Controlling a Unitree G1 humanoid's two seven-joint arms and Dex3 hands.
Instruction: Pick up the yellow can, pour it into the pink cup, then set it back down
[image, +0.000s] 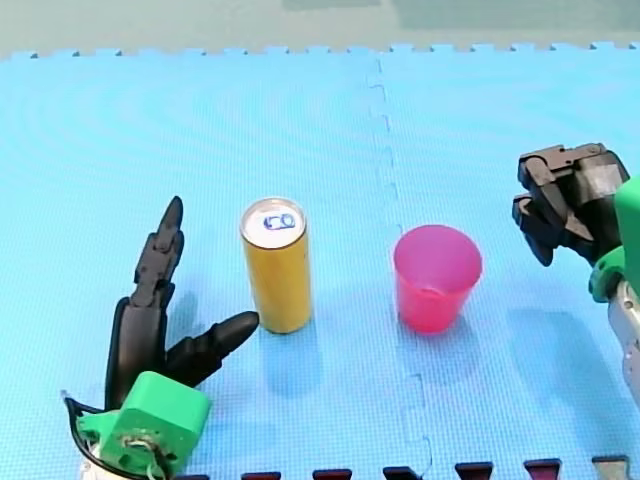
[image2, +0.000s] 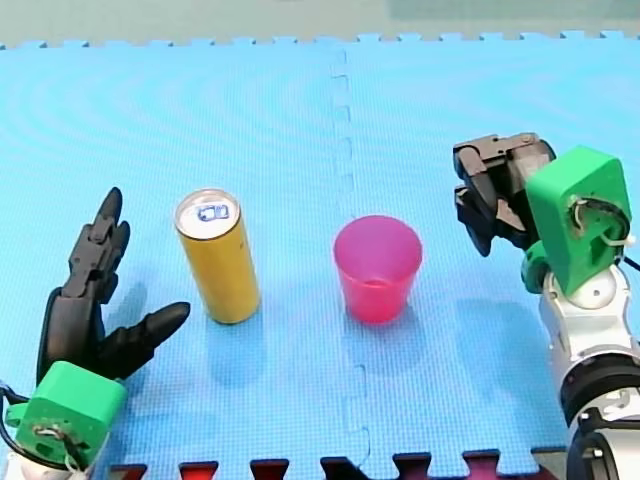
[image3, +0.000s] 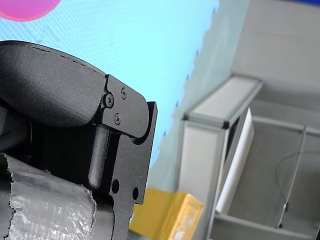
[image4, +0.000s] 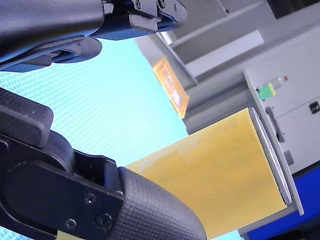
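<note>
Upright yellow can (image: 277, 270) near pink cup (image: 436, 280)

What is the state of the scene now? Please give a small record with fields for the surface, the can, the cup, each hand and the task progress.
surface: blue foam mat
yellow can: upright on the mat, left of the cup
pink cup: upright, mouth up, apart from the can
left hand: open, beside the can on its left, not touching it
right hand: shut, to the right of the cup
progress: can not yet picked up
</note>
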